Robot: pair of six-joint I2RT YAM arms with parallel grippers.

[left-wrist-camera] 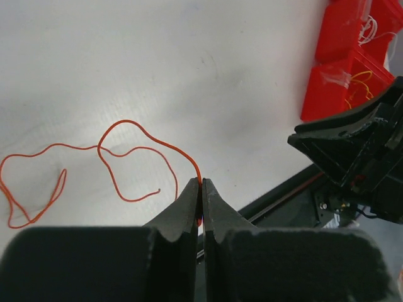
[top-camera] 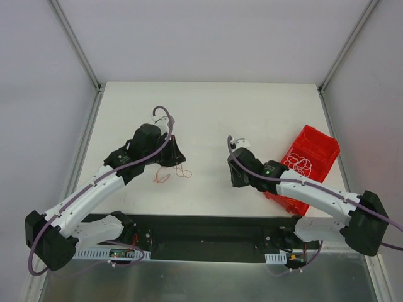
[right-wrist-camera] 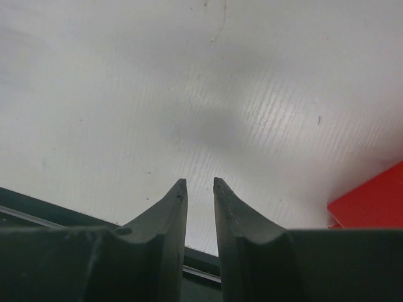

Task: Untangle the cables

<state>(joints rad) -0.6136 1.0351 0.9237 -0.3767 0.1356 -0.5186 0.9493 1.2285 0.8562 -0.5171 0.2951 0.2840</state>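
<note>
Count: two arms, one red bin (top-camera: 313,148), one red-orange cable (left-wrist-camera: 129,135) loose on the table (top-camera: 208,107). Whitish cables (top-camera: 301,165) and a yellow-orange cable (left-wrist-camera: 360,80) sit in the bin, number unclear. Red-orange cable lies at 8 o'clock from table centre, bin at 3 o'clock. Left arm reaches forward, left gripper (left-wrist-camera: 201,184) pinched tight on the red-orange cable. Right gripper (right-wrist-camera: 200,182) low over bare table, jaws slightly apart, nothing between.
</note>
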